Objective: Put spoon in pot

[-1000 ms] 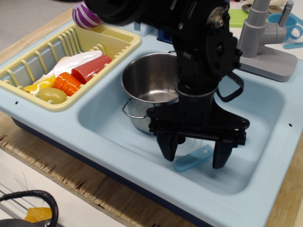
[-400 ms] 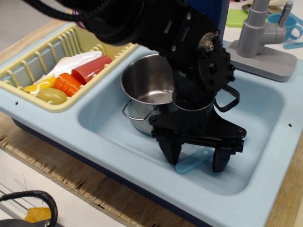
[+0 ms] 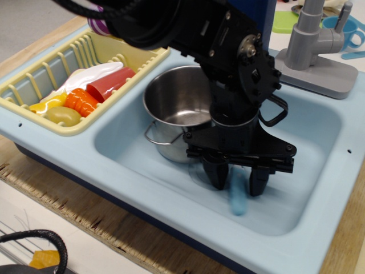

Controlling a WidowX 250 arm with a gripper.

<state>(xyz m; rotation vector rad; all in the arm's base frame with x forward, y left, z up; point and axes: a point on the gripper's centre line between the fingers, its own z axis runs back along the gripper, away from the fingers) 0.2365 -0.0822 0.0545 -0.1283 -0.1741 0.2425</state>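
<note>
There is only one view, and it looks down at a light blue toy sink (image 3: 142, 171). The shiny pot (image 3: 174, 108) stands inside the sink, toward the back, and it looks empty. Just in front of the pot and a bit to the right, the black gripper (image 3: 235, 181) hangs low over the sink floor. Its two fingers (image 3: 217, 174) have come close together, one on each side of the spoon (image 3: 238, 197). The blue handle of the spoon sticks out below the fingers and points down toward the front of the sink. It looks like the fingers are still closing around the spoon, and the handle is blurry, so the hold may not be firm yet. The upper end of the spoon is hidden behind the gripper. The spoon is not in the pot yet. The handle is flat and smooth, so it could slip or turn in the fingers when the arm lifts, and then fall back into the sink. The gripper is also right beside the pot, so it could bump the rim and push the pot away.
</note>
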